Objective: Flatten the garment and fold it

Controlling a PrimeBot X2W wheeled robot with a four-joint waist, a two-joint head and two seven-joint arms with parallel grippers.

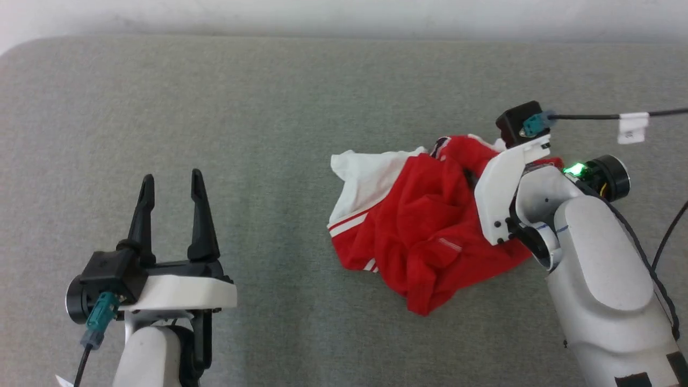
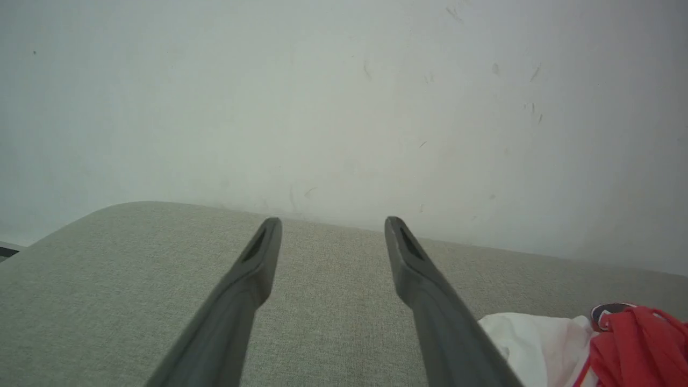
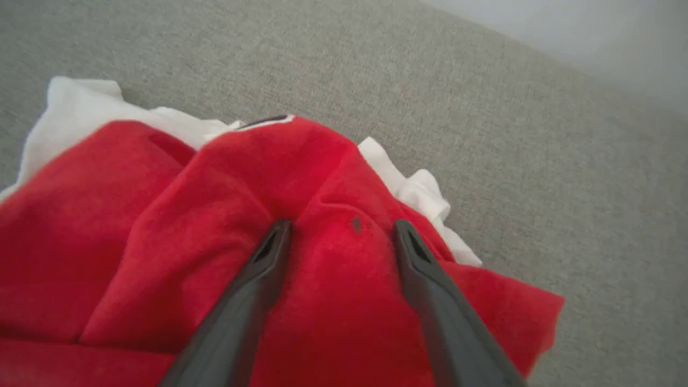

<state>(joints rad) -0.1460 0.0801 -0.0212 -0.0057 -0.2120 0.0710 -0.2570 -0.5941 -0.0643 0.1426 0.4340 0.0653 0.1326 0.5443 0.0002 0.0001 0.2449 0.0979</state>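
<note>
Red garment (image 1: 424, 231) lies bunched beneath the downturned right pincer (image 3: 341, 226), spread apart, seemingly touching it.

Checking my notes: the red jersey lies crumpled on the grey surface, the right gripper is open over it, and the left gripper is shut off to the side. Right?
Not quite: the left gripper is open, its jaws apart, as the left wrist view shows. The rest holds: the jersey lies crumpled on the grey surface, right gripper open over it.
</note>
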